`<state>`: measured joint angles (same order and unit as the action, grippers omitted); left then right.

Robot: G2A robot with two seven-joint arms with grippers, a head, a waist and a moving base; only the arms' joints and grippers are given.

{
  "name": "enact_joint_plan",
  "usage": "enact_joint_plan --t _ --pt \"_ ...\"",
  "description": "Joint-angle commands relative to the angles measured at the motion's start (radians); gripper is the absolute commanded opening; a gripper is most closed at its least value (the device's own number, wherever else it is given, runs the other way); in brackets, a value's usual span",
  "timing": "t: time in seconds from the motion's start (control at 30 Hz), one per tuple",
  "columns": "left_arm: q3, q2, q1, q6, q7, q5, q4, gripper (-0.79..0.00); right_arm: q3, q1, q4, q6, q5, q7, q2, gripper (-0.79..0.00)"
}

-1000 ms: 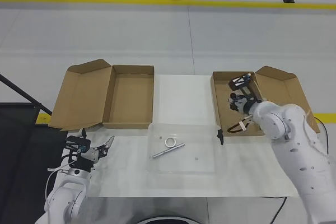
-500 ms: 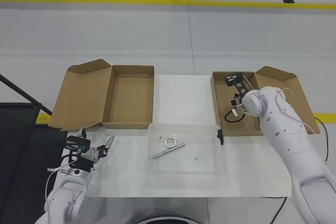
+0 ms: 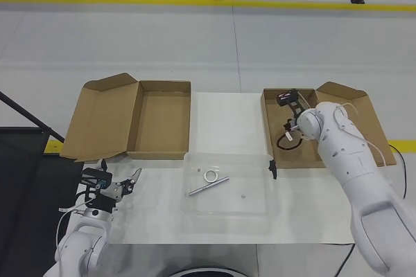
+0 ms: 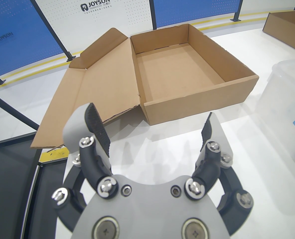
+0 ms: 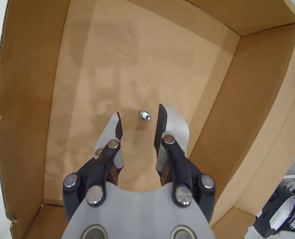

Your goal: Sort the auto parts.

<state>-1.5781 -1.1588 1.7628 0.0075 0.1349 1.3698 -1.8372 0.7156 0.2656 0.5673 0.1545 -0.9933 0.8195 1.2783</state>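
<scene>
— Where was the bolt (image 5: 145,116)?
— Loose on the floor of the right box (image 5: 147,38), under my right gripper (image 5: 140,111), fingers parted, cardboard walls close around. My left gripper (image 4: 150,125) hung spread near the left box (image 4: 177,63).

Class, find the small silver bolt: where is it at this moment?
In the right wrist view the small silver bolt lies on the floor of the right cardboard box, between the open fingers of the right gripper, touching neither.

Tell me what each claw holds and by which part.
Nothing is held. The right claw is open over the cardboard box, a small bolt loose below it. The left claw is open and empty.
</scene>
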Motion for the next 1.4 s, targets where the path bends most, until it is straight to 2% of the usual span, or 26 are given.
enact_joint_plan --t 0.0,0.2,0.33,0.43,0.6,0.73,0.8,0.87,1.2,1.27,1.37 --pt "0.0 0.0 0.0 0.0 0.0 0.0 0.0 0.0 0.003 -0.007 0.003 -0.004 -0.009 -0.004 0.001 -0.4" --pt "0.0 0.0 0.0 0.0 0.0 0.0 0.0 0.0 0.053 -0.005 0.078 0.047 -0.009 -0.042 -0.025 -0.348" --pt "0.0 0.0 0.0 0.0 0.0 0.0 0.0 0.0 0.125 0.054 0.232 0.106 -0.015 -0.056 -0.072 -0.286" --pt "0.0 0.0 0.0 0.0 0.0 0.0 0.0 0.0 0.207 0.14 0.41 0.147 -0.021 -0.036 -0.118 -0.262" --pt "0.0 0.0 0.0 0.0 0.0 0.0 0.0 0.0 0.372 0.346 0.765 0.268 -0.006 0.011 -0.191 -0.135" --pt "0.0 0.0 0.0 0.0 0.0 0.0 0.0 0.0 0.479 0.5 0.978 0.436 0.05 0.036 -0.232 -0.012" --pt "0.0 0.0 0.0 0.0 0.0 0.0 0.0 0.0 0.506 0.55 1.041 0.516 0.082 0.064 -0.245 0.0" --pt "0.0 0.0 0.0 0.0 0.0 0.0 0.0 0.0 0.517 0.58 1.091 0.587 0.101 0.103 -0.255 0.0" --pt "0.0 0.0 0.0 0.0 0.0 0.0 0.0 0.0 0.517 0.58 1.091 0.587 0.101 0.103 -0.255 0.0" --pt "0.0 0.0 0.0 0.0 0.0 0.0 0.0 0.0 0.513 0.593 1.089 0.587 0.111 0.074 -0.254 0.0" --pt "0.0 0.0 0.0 0.0 0.0 0.0 0.0 0.0 0.492 0.606 1.107 0.688 0.085 0.048 -0.259 0.0"
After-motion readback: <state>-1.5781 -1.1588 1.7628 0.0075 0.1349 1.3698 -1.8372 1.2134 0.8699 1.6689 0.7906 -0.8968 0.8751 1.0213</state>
